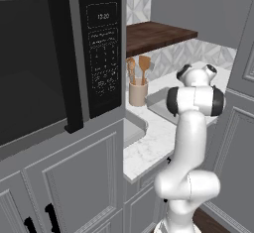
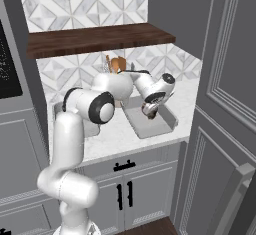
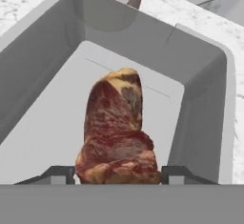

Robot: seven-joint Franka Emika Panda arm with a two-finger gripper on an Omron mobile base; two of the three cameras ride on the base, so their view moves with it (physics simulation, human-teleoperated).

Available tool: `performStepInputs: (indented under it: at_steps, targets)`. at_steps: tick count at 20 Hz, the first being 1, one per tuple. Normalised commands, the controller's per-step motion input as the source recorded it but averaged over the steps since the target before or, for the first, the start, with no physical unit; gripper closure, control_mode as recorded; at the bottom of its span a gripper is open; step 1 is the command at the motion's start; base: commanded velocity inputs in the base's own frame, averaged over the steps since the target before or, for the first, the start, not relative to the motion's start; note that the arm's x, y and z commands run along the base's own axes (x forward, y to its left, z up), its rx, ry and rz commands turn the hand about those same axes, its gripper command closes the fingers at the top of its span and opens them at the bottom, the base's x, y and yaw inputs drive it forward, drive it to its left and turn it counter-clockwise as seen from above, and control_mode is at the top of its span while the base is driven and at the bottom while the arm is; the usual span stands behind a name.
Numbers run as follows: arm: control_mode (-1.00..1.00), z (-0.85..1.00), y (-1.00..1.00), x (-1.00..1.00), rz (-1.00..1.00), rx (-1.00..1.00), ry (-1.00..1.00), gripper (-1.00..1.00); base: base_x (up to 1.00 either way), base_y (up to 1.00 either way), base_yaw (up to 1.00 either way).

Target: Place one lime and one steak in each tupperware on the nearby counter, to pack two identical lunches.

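Reddish-brown steak point(image 3: 116, 132) pinched between the gripper point(image 3: 116, 174) tips, hanging long-axis-down right over the grey tupperware point(image 3: 200, 123) floor, inside its rim, so just needs lowering and letting go.

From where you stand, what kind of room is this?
A home kitchen, most likely: a marble-look counter over panelled cabinets, a built-in microwave, and a cup of wooden utensils against the tiled backsplash.
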Motion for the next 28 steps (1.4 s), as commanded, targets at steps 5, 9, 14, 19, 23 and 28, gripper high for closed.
performStepInputs:
  at_steps: [5,9,14,19,23,28]
  targets:
    - [-1.00,0.00,0.14,-0.13,0.00,0.00,-0.16,-1.00,0.00,0.00,0.00]
    - [-1.00,0.07,0.17,-0.04,0.00,-0.03,-0.01,-1.00,0.00,0.00,0.00]
    - [-1.00,0.54,0.37,-0.63,0.00,-0.09,-0.28,-1.00,0.00,0.00,0.00]
    - [-1.00,0.59,0.49,-0.67,-0.02,-0.03,-0.15,-1.00,0.00,0.00,0.00]
    - [-1.00,0.56,0.47,-0.53,-0.26,0.00,0.01,-1.00,0.00,0.00,0.00]
    - [-1.00,0.64,0.09,-0.28,-0.40,0.11,0.28,-1.00,0.00,0.00,0.00]
